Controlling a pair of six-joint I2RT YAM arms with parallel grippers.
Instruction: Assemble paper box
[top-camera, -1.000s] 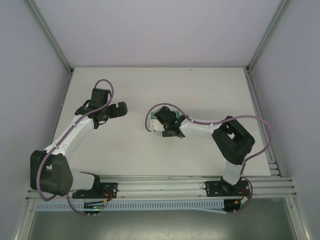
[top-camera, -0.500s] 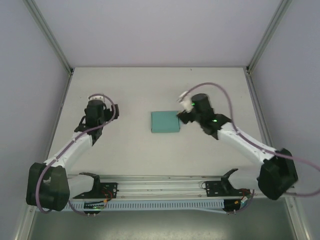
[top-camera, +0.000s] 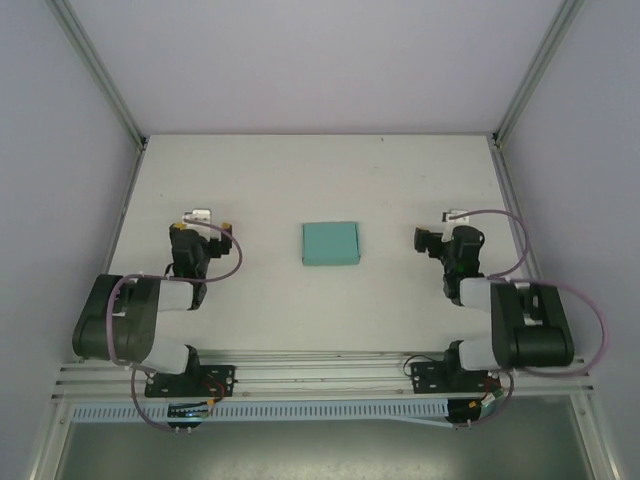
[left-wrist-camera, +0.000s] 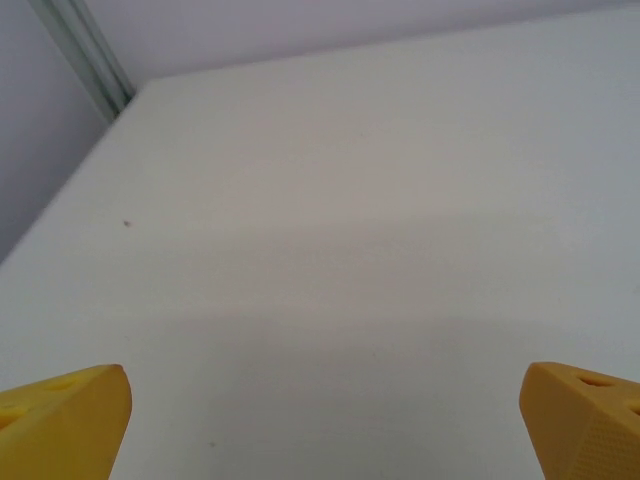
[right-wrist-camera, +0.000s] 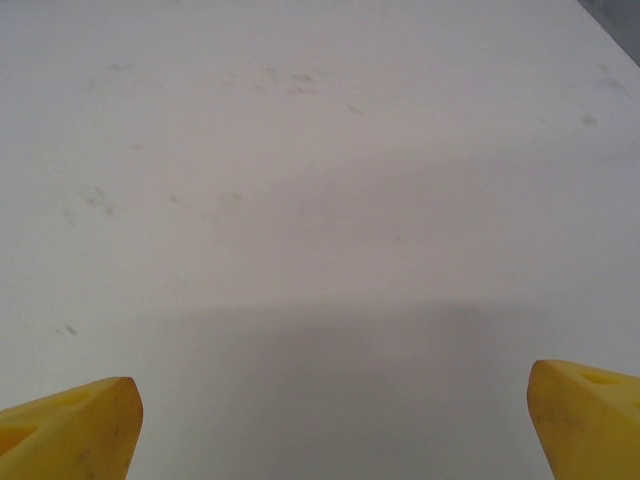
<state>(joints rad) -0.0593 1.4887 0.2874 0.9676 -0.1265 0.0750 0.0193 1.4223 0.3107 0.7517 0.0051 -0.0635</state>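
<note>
At the left edge of the white tabletop (top-camera: 300, 170) a metal frame post (top-camera: 95, 65) runs to the back corner. The left arm (top-camera: 140, 310) is folded close to its base, and the left gripper (left-wrist-camera: 325, 420) is spread wide, its yellow fingertips (left-wrist-camera: 70, 415) at the two lower corners of the wrist view with bare tabletop between them, pinching nothing.

The paper box (top-camera: 331, 243) lies flat at the middle of the tabletop, a closed teal rectangle with its inside hidden, well apart from both arms and with open surface on every side.

The right arm (top-camera: 520, 320) is folded back likewise. The right gripper (right-wrist-camera: 335, 420) is spread wide over bare, faintly scuffed tabletop. Beyond it a side rail (top-camera: 520, 220) borders the right edge.
</note>
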